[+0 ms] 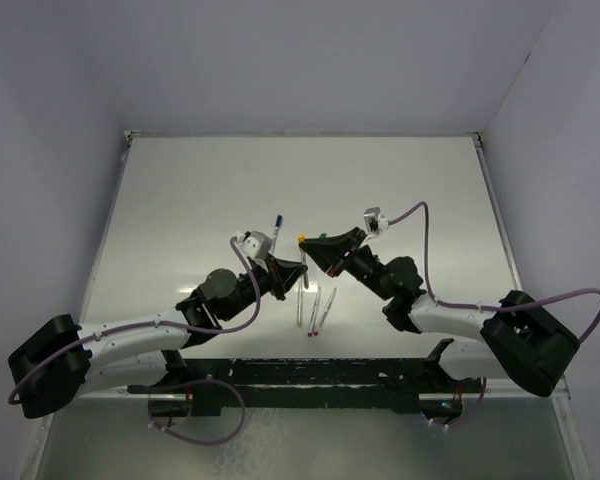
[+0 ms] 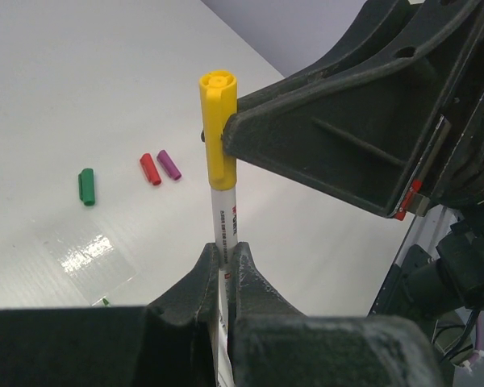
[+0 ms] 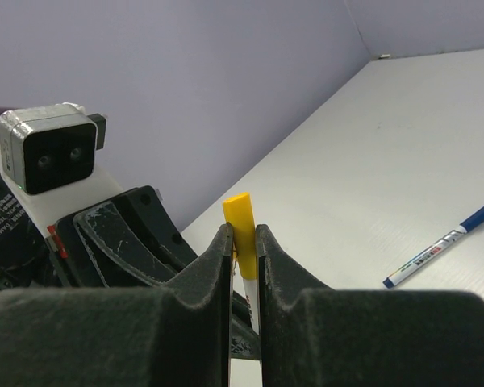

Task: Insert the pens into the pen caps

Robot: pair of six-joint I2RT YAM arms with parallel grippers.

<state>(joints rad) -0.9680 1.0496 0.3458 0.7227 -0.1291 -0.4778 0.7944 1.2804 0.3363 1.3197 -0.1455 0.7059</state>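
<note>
Clamps the pen (image 2: 224, 214) in the left claw (image 2: 226, 256), pinches the yellow cap (image 2: 218, 121) in the right claw (image 3: 242, 239); probably risks slipping or half-seating by pushing off-axis.

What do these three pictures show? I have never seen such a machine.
Two robot arms stand at the near edge of a table. One picture looks down from above; the other two come from a camera on each wrist. The left gripper is shut on a white pen. The right gripper is shut on a yellow cap that sits over this pen's top. On the table lie three more pens, a blue-capped pen, a green cap, a red cap and a purple cap.
</note>
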